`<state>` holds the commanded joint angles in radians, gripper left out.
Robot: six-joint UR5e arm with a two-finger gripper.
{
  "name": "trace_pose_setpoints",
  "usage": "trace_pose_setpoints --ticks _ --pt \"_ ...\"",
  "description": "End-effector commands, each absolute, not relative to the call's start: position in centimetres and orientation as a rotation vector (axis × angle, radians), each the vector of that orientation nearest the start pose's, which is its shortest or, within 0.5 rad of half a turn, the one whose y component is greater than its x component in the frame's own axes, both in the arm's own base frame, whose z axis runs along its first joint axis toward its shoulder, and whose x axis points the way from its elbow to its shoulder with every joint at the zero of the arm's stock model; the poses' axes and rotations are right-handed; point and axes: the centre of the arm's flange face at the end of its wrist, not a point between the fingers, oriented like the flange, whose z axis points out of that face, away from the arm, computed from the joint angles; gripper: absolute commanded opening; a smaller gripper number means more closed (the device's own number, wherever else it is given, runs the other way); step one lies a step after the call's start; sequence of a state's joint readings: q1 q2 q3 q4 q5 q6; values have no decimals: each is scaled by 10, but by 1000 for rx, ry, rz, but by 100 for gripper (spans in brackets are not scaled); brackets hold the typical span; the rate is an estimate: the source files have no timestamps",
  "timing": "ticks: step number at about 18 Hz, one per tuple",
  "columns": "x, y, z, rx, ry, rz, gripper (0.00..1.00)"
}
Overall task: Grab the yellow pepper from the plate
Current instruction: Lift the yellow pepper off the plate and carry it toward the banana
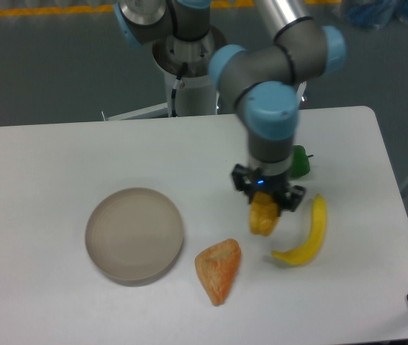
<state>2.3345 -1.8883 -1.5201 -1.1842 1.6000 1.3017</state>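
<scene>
One plate at lower left, bare, with an orange wedge just right of it. Right of center, gripper clamped on the yellow pepper, held beside a banana; green pepper half hidden behind.

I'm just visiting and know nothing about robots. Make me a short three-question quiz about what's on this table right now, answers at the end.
1. True or false: the small chunky yellow-orange pepper lies on the round grey-beige plate.
2. What does the gripper hold? A) the long curved yellow banana B) the yellow-orange pepper C) the orange-red pointed wedge
3. Fill in: the item partly hidden behind the arm is the ____ pepper.

Key: 1 false, it hangs in the jaws, away from the plate, beside the banana; 2 B; 3 green.
</scene>
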Motion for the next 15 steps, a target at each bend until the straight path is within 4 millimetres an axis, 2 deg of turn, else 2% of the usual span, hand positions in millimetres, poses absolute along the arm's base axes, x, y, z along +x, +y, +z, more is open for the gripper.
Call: trace_pose_setpoints --ticks 4,5,6,8,15 --pt "-356 529 373 -2962 890 156 29" --pt "-362 528 371 -2951 929 151 29" --pt "-367 524 369 -2924 1044 144 29" --pt "-371 519 369 -2910 1104 123 29" --pt "-374 517 368 -2921 1103 121 30"
